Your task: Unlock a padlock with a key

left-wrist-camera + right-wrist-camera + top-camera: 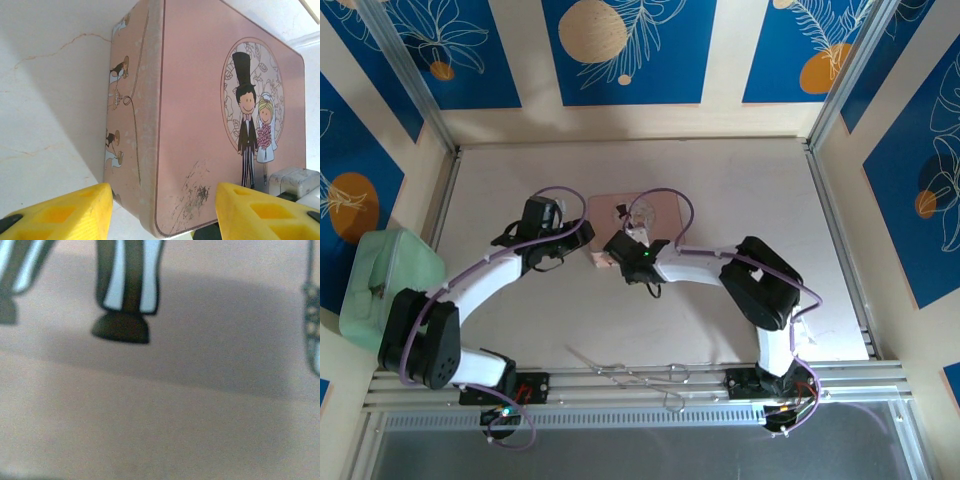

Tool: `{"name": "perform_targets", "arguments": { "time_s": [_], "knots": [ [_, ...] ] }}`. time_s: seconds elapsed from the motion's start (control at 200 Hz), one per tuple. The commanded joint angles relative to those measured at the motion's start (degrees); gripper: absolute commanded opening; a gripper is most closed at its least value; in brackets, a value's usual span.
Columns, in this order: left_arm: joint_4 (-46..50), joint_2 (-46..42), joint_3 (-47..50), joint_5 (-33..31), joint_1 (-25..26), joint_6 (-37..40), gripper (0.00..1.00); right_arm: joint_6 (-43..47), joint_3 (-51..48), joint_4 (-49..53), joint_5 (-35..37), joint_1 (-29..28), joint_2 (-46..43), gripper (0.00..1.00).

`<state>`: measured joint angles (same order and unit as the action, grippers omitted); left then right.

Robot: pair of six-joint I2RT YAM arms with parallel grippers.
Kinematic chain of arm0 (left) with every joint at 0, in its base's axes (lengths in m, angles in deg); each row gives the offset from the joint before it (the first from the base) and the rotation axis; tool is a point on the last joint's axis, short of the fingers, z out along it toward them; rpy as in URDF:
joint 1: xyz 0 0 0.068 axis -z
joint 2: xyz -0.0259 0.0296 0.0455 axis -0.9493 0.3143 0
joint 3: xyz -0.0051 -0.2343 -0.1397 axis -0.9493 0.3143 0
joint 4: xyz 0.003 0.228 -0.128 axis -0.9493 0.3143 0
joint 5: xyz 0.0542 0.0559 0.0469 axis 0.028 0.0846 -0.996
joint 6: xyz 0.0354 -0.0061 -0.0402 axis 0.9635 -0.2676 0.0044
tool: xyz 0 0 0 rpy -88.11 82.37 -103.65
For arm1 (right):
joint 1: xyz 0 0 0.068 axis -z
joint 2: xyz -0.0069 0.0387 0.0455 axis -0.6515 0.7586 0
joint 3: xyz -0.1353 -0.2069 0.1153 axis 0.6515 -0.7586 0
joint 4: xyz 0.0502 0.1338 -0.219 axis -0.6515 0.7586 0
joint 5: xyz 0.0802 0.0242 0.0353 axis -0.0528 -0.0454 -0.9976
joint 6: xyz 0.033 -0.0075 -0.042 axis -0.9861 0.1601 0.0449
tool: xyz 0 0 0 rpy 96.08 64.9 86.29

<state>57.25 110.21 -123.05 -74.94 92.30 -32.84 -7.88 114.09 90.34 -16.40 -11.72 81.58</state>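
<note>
Left tool point(162, 202) spread at a pink tin's point(200, 100) corner, right tool's point(632, 240) state unclear; the padlock, likely light and slick, wants pinching by its body.

Right wrist view: the pink box point(200, 415) is so close that its lid print is blurred, and the striped drawn legs point(127, 275) are cut off by the top edge. Left wrist view: the left gripper point(163, 205) has its yellow fingers point(60, 212) cut by the bottom edge. Top view: the right gripper point(618, 247) covers part of the box's near edge; its jaw spacing cannot be told.
</note>
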Motion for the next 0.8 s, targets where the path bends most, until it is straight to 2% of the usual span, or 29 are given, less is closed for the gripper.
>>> {"name": "perform_targets", "arguments": {
  "time_s": [0.0, 0.06, 0.15, 0.195, 0.295, 0.415, 0.59, 0.795],
  "knots": [
    [-1.2, -3.9, 1.7, 0.8, -0.8, -1.5, 0.59, 2.9, -3.4, -6.8, -12.8, 2.4, -3.4, 0.11],
    [-1.8, -5.6, 2.6, 0.8, -0.8, -2.3, 0.61, 2.8, -4.4, -7.6, -15.7, 3.6, -4.2, 0.14],
    [-2.1, -7.3, 4.1, 1.9, -0.8, -3.7, 0.61, 2.1, -4.2, -5.3, -15.0, 4.1, -4.8, 0.35],
    [-2.4, -8.1, 5.0, 2.5, -0.7, -4.3, 0.61, 1.7, -4.2, -4.3, -13.8, 3.9, -5.3, 0.41],
    [-2.4, -10.5, 7.1, 2.7, -0.7, -5.1, 0.61, 0.0, -4.9, -2.7, -10.1, 2.6, -7.3, 0.46],
    [-1.0, -12.9, 8.2, 1.8, -0.8, -4.9, 0.61, -2.7, -3.1, 1.8, -2.5, -0.5, -7.9, 0.53],
    [0.2, -14.4, 8.1, 1.4, -0.8, -5.5, 0.60, -11.9, 7.7, 19.4, 10.9, -3.1, 0.2, 0.55],
    [1.6, -15.5, 8.0, 0.4, -0.8, -5.8, 0.60, -14.1, 11.4, 21.0, 10.8, -4.4, 3.5, 0.48]
  ]
}}
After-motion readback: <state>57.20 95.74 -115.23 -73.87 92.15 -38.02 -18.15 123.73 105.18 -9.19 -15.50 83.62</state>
